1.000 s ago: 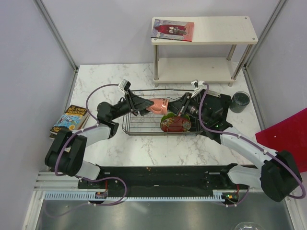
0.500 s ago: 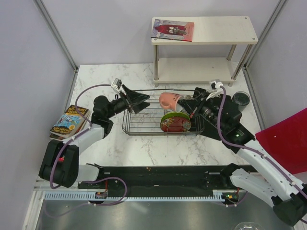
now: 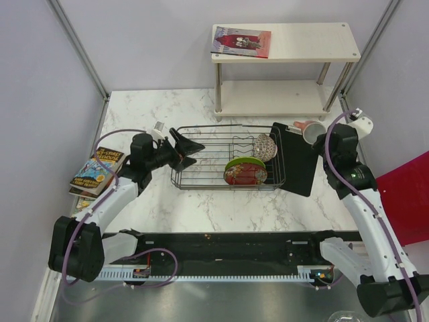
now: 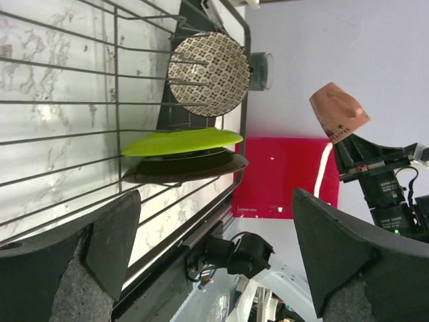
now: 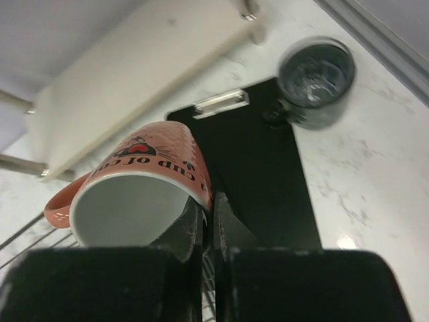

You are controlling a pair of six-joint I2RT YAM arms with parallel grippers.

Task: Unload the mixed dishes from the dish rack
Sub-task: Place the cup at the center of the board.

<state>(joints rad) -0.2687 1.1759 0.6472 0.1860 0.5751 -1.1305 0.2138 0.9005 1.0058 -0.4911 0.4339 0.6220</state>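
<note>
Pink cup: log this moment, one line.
right claw shut on pink cup, outside dish rack | left claw open at rack's left end | in rack: green plate, red dish, patterned bowl

The right gripper [image 5: 208,218] has taken the pink cup [image 3: 308,129] from the left one and carried it rightward, seemingly over the black board [image 3: 298,171]; the left gripper [image 3: 186,147] has backed off, jaws spread.

**Robot test booth dressed as a kitchen corner**

Closed in by plain pale panels [image 3: 40,100] on bare metal posts [image 3: 77,47]. Marble-look tabletop [image 3: 221,208] set with a wire dish rack [image 3: 201,171], a small cream shelf unit [image 3: 301,43] and stacked books [image 3: 97,171]. Black mounting plate [image 3: 228,245] along the near edge.
</note>
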